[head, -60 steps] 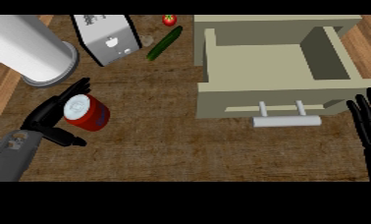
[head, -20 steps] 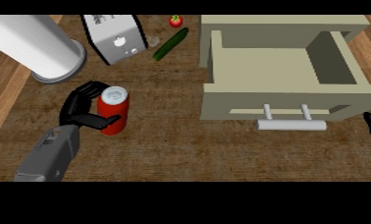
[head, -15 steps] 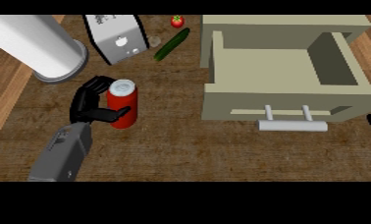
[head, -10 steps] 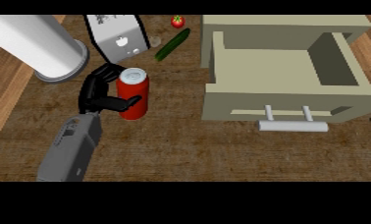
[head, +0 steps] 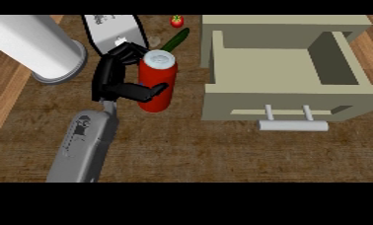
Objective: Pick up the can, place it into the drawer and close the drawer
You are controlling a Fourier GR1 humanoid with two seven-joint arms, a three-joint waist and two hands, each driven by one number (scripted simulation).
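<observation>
Can (head: 162,73), red, silver-topped, seemingly upright, in fingers of left hand (head: 113,75)

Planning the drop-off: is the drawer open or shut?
Open: the drawer is pulled out, its bare inside showing, handle toward the robot.

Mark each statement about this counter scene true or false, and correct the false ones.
1. The left hand is curled round the red can. True.
2. The drawer is shut. False: it stands pulled open.
3. The red can lies inside the drawer. False: it is left of the drawer, in the left hand.
4. A long green vegetable lies on the counter beyond the red can. True.
5. Both hands show. False: only the left hand shows.
</observation>
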